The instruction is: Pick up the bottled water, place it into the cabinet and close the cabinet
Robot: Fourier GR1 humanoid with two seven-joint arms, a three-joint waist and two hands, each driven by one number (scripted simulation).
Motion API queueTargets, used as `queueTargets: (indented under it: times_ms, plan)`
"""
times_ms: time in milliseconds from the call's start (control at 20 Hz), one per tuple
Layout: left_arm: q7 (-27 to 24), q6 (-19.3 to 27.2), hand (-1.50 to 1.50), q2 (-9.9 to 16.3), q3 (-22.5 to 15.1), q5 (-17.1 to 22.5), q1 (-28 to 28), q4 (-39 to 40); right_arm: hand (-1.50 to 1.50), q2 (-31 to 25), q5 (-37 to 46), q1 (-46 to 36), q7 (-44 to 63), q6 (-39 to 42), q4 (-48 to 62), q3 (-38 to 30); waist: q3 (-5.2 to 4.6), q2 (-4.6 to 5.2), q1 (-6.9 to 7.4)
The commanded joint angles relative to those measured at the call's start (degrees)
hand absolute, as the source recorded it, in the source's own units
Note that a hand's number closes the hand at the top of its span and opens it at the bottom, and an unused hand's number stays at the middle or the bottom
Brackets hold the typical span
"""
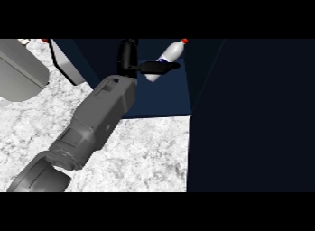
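Reaching up from the lower left of the head view, a grey forearm (96, 122) ends in a black hand (134, 58) whose thumb stretches out straight toward the right and whose fingers point up, so the hand is open; the thumb tip lies against the side of the bottled water (166, 61), though I cannot tell whether it truly presses it. Which of the robot's arms this is cannot be told from the view alone. The bottled water is tilted, its red cap up and to the right, its white body crossed by a dark blue label; the writing on that label is too small to read. It sits within the dark blue cabinet (166, 97), on or just above its inner floor. To the right a tall dark panel (260, 113) fills the view. Below lies the white marbled tabletop (146, 153), and at the upper left stands a rounded grey appliance (13, 67).
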Motion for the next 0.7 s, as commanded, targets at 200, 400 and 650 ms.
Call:
queueTargets:
  times_ms: [200, 400, 650]
  plan:
    - [-1.52, -2.43, -1.5, -0.92, -1.02, 0.81, 5.47, -4.55, -1.5, 1.23, -3.0, -0.47, 7.61, -3.68, -7.91, 2.38, 0.0, -0.38, 1.78]
    - [1.47, -3.08, -1.5, -0.93, -6.76, 3.59, 12.36, -14.54, -1.5, 1.26, -0.72, -0.44, 8.14, -4.2, -8.29, 3.31, 0.01, -1.04, 2.34]
    - [4.33, -5.68, -1.5, -0.93, -12.96, 6.88, 20.08, -27.13, -1.5, 1.33, 2.22, 1.72, 3.9, -3.0, -5.47, 3.97, 0.03, -1.46, 2.58]
